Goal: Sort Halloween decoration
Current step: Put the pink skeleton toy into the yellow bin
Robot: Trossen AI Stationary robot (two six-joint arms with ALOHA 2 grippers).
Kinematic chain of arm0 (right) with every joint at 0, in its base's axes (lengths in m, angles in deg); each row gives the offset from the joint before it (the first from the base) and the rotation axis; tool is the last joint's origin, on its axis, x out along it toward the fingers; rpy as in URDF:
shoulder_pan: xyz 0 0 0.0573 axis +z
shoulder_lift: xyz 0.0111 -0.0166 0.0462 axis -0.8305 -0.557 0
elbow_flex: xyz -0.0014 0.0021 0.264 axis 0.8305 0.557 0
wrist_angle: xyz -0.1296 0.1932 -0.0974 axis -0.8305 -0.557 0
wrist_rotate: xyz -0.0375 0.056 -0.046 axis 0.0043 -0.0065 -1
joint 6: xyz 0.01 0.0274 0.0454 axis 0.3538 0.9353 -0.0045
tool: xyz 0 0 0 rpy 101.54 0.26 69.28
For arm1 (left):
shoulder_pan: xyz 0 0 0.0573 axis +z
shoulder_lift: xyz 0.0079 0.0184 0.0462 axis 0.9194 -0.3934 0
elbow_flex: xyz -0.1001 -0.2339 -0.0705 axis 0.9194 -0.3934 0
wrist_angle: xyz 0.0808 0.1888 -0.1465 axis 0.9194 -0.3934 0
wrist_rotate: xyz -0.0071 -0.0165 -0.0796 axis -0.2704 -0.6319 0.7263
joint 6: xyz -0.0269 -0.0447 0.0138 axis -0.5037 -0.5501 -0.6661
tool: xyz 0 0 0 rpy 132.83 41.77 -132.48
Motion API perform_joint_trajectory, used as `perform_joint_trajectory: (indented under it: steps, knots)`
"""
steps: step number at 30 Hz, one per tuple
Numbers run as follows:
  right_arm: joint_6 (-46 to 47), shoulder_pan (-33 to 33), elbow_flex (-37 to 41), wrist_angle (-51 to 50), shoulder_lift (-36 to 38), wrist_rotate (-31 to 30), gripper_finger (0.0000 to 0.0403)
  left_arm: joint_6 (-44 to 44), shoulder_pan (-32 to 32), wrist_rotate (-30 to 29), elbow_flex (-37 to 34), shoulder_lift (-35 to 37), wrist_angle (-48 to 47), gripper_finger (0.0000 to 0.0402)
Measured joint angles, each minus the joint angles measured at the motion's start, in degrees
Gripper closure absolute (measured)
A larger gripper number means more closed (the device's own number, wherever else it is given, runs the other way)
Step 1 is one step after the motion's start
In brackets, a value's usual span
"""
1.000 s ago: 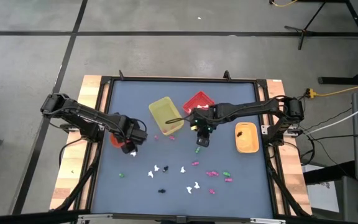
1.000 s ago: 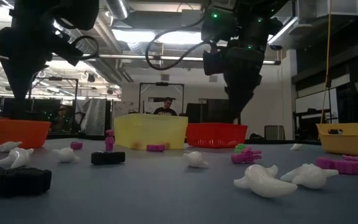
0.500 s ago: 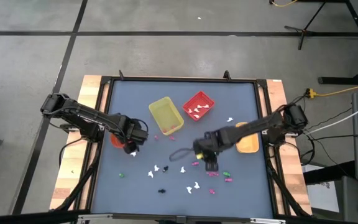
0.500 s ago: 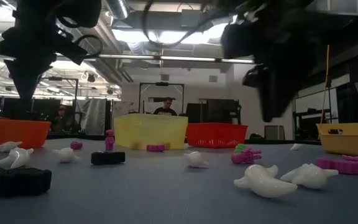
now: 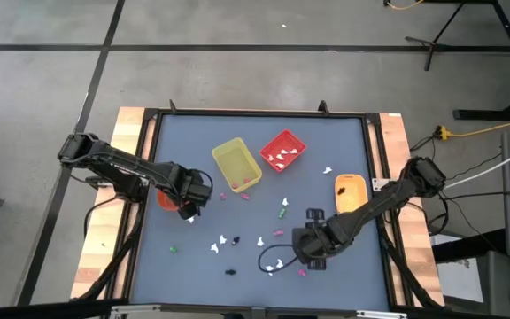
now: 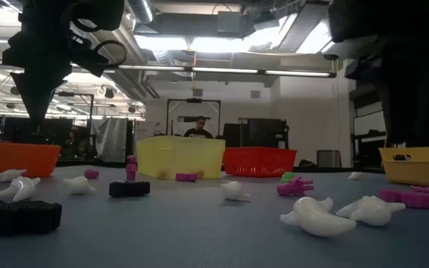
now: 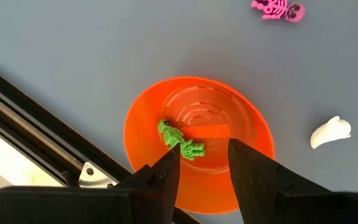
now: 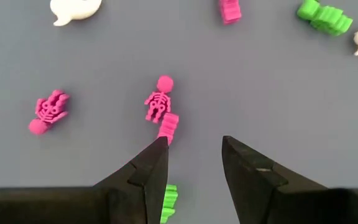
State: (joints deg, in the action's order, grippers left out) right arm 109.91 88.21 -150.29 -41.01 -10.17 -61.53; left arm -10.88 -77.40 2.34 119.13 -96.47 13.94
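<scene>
On the blue-grey tabletop [image 5: 193, 133], we see the right end effector [image 8: 193, 165] open and empty above a pink skeleton [image 8: 158, 102]. The left end effector [image 7: 204, 165], fingers parted, holds nothing over an orange bowl [image 7: 253, 134] containing a green trinket [image 7: 180, 142]; white, pink, green and black trinkets lie scattered nearby.

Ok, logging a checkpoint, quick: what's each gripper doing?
Left gripper: open, empty, above the orange bowl.
Right gripper: open, empty, above pink skeletons.
</scene>
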Motion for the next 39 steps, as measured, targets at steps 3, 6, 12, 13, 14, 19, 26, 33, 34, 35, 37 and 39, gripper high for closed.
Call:
perform_joint_trajectory:
  steps: [3,6,12,13,14,19,26,33,34,35,37,39]
  knots:
    - [0.1,1.3,0.0,0.1,0.0,-0.1,0.0253,0.0,0.0,0.0,0.0,0.0,0.0,0.0284]
    - [0.1,2.3,0.2,0.8,0.0,-0.6,0.0253,0.0,0.0,0.0,0.0,0.0,0.0,0.0284]
    - [0.1,3.7,4.8,8.9,0.0,0.0,0.0253,-0.1,0.0,0.0,0.0,0.0,0.1,0.0284]
    - [0.1,3.7,5.7,10.1,0.0,0.0,0.0253,-0.1,0.0,0.0,0.0,0.0,0.1,0.0284]
    - [0.5,3.7,6.4,11.0,0.0,0.0,0.0253,-0.1,0.0,0.0,0.0,0.0,0.1,0.0284]
    - [1.4,3.5,8.8,12.6,0.0,-2.0,0.0253,0.0,0.0,-0.3,0.0,0.0,0.2,0.0284]
    - [1.4,3.6,10.9,15.5,0.0,-1.0,0.0253,0.0,0.0,-0.6,0.0,0.0,1.2,0.0284]
    - [1.5,3.5,14.1,21.4,0.0,-0.6,0.0253,0.0,0.0,-0.6,0.0,0.0,1.2,0.0284]
    - [1.6,3.5,14.1,21.2,0.0,-0.6,0.0253,0.0,0.0,-0.6,0.0,0.0,1.2,0.0284]
    - [1.5,3.5,14.1,21.2,0.0,-0.8,0.0254,0.0,0.0,-0.6,0.0,0.0,1.2,0.0284]
    - [1.3,3.5,14.1,21.2,0.0,-0.9,0.0260,0.0,0.0,-0.6,0.0,0.0,1.2,0.0284]
    - [1.2,3.5,14.1,21.1,0.0,-1.0,0.0274,0.0,0.0,-0.6,0.0,0.0,1.2,0.0284]
